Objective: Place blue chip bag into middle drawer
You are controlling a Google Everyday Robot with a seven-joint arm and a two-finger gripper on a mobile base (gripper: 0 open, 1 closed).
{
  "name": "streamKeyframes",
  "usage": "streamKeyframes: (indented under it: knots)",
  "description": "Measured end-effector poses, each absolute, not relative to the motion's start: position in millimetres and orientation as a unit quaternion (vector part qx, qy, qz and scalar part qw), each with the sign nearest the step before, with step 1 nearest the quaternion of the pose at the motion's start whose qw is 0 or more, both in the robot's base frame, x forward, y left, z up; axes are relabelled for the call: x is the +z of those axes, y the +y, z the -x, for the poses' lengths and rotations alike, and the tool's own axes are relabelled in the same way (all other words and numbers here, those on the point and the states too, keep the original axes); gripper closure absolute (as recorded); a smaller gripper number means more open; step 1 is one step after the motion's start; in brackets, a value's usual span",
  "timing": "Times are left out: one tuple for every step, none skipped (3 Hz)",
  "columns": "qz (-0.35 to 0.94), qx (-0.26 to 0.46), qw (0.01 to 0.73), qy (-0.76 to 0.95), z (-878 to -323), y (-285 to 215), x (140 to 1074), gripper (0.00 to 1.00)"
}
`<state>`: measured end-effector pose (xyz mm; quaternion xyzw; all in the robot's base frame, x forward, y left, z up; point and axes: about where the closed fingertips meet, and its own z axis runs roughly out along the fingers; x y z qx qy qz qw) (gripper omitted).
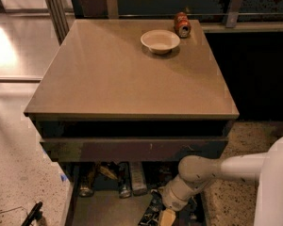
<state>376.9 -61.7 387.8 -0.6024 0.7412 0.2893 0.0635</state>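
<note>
The middle drawer (106,210) is pulled out low at the cabinet's front, with dark side walls and a grey-tan floor. My white arm reaches in from the right, and the gripper (164,215) is down inside the drawer's right front part, at the picture's bottom edge. A dark, shiny, wrinkled bag with pale marks, which looks like the blue chip bag (150,212), lies right against the gripper's left side, over the drawer floor. The gripper's tip is partly cut off by the frame edge.
Several cans and bottles (124,181) lie along the back of the open drawer. A plain dark brown drawer front (132,149) sits just above it. On the tan cabinet top (113,74) stand a white bowl (160,41) and a red soda can (182,24). Speckled floor lies on both sides.
</note>
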Motion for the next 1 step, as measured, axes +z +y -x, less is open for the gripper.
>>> streamKeyframes:
  knots:
    - [0.602, 0.289, 0.064, 0.741, -376.8, -61.7, 387.7, 0.0]
